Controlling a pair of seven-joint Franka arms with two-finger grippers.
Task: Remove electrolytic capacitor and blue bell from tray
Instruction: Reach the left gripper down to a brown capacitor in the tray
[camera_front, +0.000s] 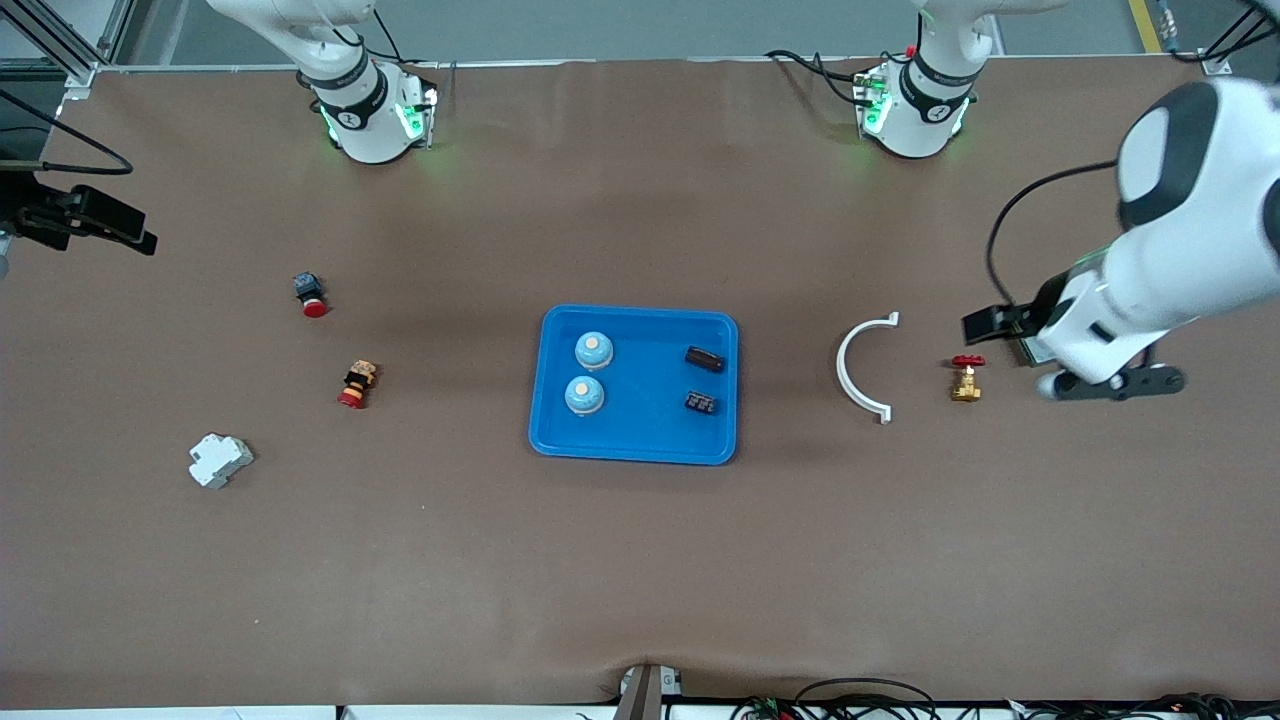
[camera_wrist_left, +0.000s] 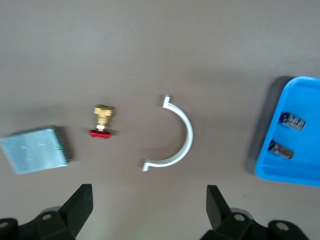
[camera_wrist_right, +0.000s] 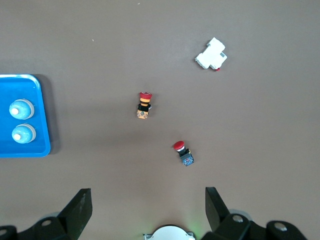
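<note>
A blue tray (camera_front: 645, 430) sits mid-table. In it are two light-blue bells (camera_front: 593, 350) (camera_front: 585, 395) at the right arm's end and two black capacitors (camera_front: 704, 359) (camera_front: 701, 403) at the left arm's end. My left gripper (camera_front: 1115, 385) is open and empty over the table beside a brass valve; its wrist view (camera_wrist_left: 150, 192) shows the tray (camera_wrist_left: 305, 100) and both capacitors (camera_wrist_left: 292, 121) (camera_wrist_left: 281, 150). My right gripper (camera_front: 95, 225) is open and empty, high over the right arm's end of the table; its wrist view (camera_wrist_right: 148, 195) shows the tray (camera_wrist_right: 25, 85) and bells (camera_wrist_right: 21, 109) (camera_wrist_right: 23, 133).
A white half-ring clamp (camera_front: 862, 368) and a brass valve with a red handle (camera_front: 966, 378) lie toward the left arm's end. A greenish board (camera_wrist_left: 35, 150) lies beside the valve. Two red push buttons (camera_front: 310, 293) (camera_front: 357, 384) and a white breaker (camera_front: 219, 460) lie toward the right arm's end.
</note>
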